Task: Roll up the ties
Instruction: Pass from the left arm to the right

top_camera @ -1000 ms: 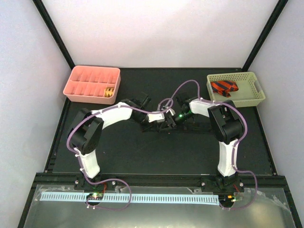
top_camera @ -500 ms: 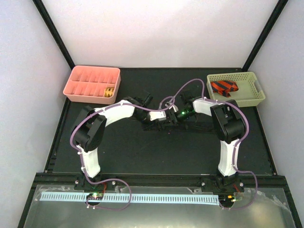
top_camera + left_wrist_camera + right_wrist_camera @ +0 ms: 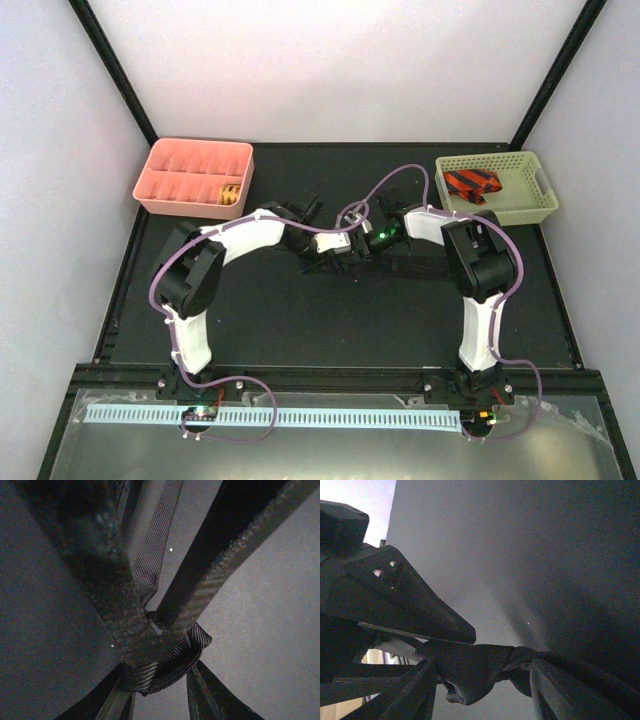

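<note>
**Black tie held mid-roll at the desk's middle**

At the left, a yellow-orange tie (image 3: 231, 194) is seen coiled in the near right compartment of the pink tray (image 3: 190, 209). At the middle of the desk (image 3: 300, 320), the left claw (image 3: 150, 639) is clamped narrowly on a bunched fold of the black tie (image 3: 176, 661). Just beside it, the right claw (image 3: 482, 669) stands fairly wide with the same cloth between its fingers; whether the pads press it cannot be told. At the right, the striped tie (image 3: 472, 183) lies in the basket (image 3: 500, 213). The rolling of the black tie is judged under way. Next, a fresh hold by the right claw is called for, so another turn can be wound.
</note>
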